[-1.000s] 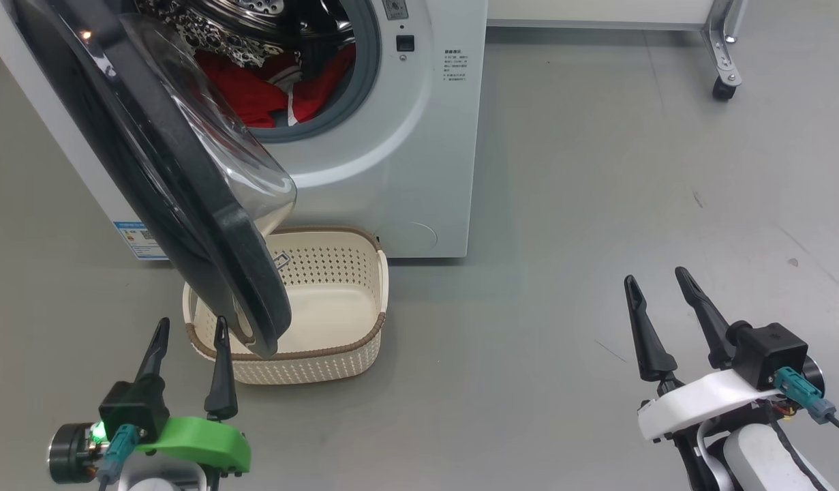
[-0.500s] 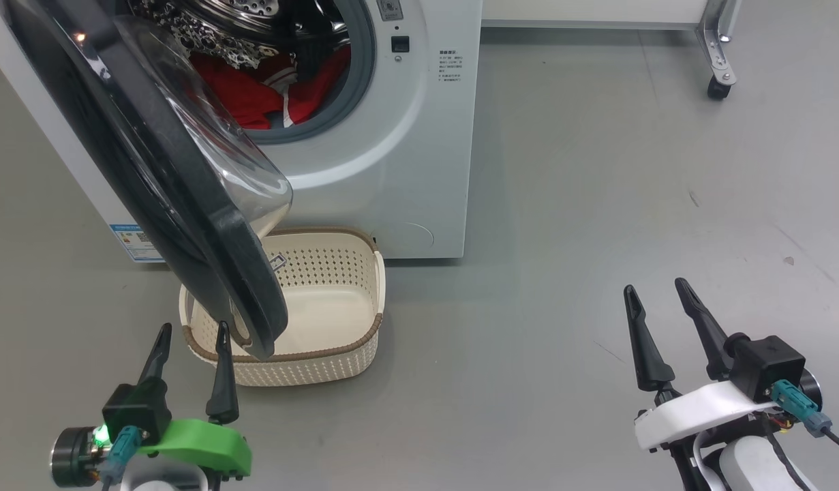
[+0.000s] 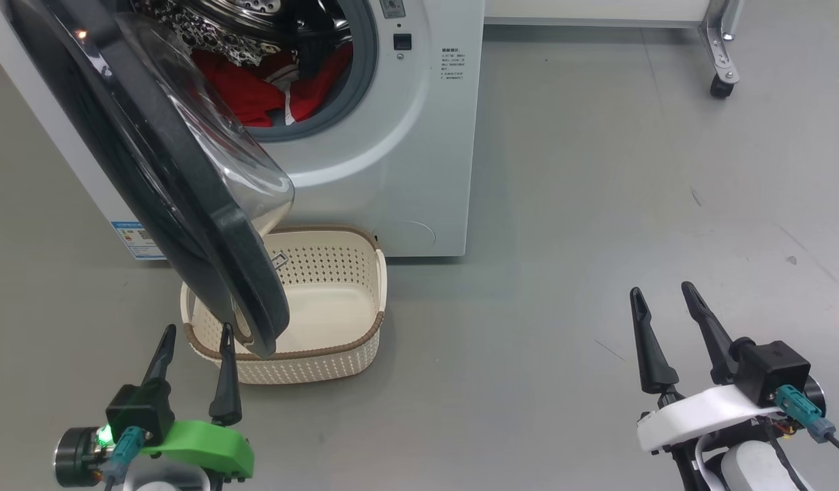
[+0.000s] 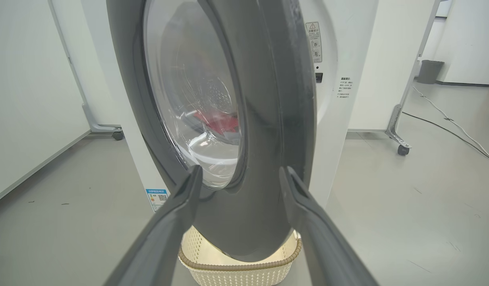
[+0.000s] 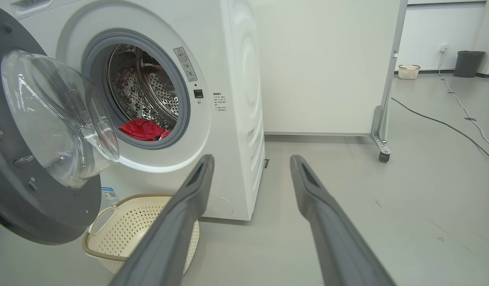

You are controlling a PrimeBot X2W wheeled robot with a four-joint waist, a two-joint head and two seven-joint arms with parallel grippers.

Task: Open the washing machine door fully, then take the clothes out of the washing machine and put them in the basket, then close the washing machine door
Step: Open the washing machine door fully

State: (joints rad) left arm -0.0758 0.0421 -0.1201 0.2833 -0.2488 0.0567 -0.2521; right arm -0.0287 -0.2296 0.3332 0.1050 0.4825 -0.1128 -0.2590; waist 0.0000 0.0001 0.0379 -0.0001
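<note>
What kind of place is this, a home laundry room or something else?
Likely a lab or test space, not a home: the washing machine stands on a bare grey floor, a white partition on castors stands next to it, and a loose cable runs across the floor.

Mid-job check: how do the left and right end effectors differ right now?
Mount: the left end effector sits on a green bracket, the right end effector on a white bracket. Place: the left end effector faces the lower rim of the washing machine door, near the basket; the right end effector is over bare floor, right of the washing machine. Shared: both are open and hold nothing.
</note>
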